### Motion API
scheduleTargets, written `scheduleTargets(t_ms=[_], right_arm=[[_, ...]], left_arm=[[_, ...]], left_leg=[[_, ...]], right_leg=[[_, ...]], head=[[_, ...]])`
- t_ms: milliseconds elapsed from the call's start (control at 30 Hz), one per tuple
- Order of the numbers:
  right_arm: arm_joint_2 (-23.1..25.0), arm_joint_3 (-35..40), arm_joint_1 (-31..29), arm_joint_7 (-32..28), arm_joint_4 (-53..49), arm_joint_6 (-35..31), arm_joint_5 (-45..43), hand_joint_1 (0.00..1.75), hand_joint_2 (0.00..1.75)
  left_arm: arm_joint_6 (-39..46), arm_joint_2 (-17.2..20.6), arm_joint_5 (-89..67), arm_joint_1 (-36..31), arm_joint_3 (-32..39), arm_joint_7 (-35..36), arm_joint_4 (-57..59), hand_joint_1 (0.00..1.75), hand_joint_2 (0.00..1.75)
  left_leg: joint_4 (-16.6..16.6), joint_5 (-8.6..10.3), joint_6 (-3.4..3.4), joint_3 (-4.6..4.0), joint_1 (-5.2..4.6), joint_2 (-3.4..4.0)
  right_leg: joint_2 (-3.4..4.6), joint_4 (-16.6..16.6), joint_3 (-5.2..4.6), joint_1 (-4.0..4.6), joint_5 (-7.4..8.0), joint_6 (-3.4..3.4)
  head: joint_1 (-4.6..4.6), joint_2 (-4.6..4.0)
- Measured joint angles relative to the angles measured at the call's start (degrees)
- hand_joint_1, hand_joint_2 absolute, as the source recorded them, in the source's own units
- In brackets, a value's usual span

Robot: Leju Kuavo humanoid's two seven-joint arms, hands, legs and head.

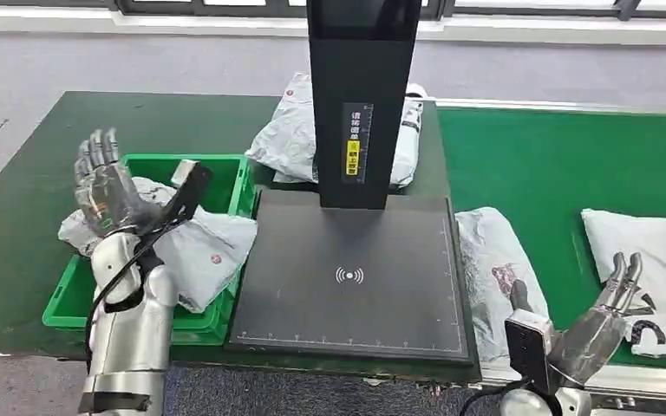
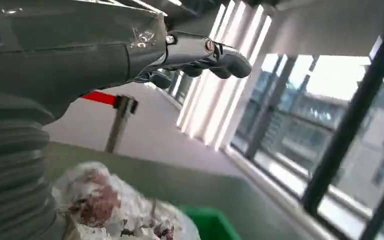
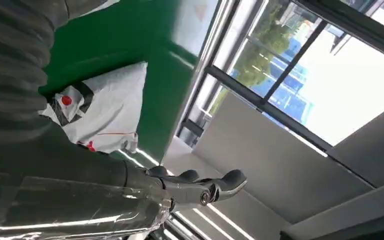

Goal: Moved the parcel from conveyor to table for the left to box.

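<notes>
Head view: both hands empty, fingers apart
Right hand between two parcels on the belt; a thin bag could slip when grasped

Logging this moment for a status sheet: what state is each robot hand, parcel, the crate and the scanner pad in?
Left robot hand: raised above the crate, fingers apart, holding nothing.
Right robot hand: open, empty, beside the belt parcel.
Green crate: holds a grey parcel.
Scanner pad: bare.
Parcel beside the pad: lying flat, unheld.
Belt parcel: lying flat, unheld.
</notes>
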Motion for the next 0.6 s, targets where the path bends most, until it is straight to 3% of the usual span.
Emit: scheduleTargets(t_ms=[200, 433, 600], right_arm=[[0.09, -1.23, 0.13, -0.44, 0.15, 0.72, 0.31, 0.00, 1.75], [0.09, -2.17, 0.12, -1.29, 0.94, 1.05, 0.11, 0.00, 1.75], [0.09, -2.41, 0.10, -1.36, 1.44, 0.99, -0.02, 0.00, 1.75]], left_arm=[[-4.71, 4.82, 0.00, -8.58, -7.55, 4.03, 12.26, 0.00, 1.75], [-9.82, 8.31, 0.00, -12.15, -13.19, 5.54, 17.39, 0.00, 1.75], [-11.27, 11.20, 0.00, -13.76, -17.67, 11.33, 20.34, 0.00, 1.75]], left_leg=[[-0.01, 0.04, -0.05, 0.00, 0.01, 0.07], [-0.02, 0.03, -0.04, -0.05, 0.01, 0.02], [-0.02, 0.03, -0.04, -0.04, 0.01, 0.03]], right_leg=[[0.06, 0.01, -0.01, 0.00, 0.05, -0.03], [0.04, 0.02, -0.02, 0.00, 0.04, -0.03], [0.05, 0.02, -0.03, 0.00, 0.04, -0.03]], head=[[-0.02, -0.02], [0.00, -0.02], [0.00, 0.00]])
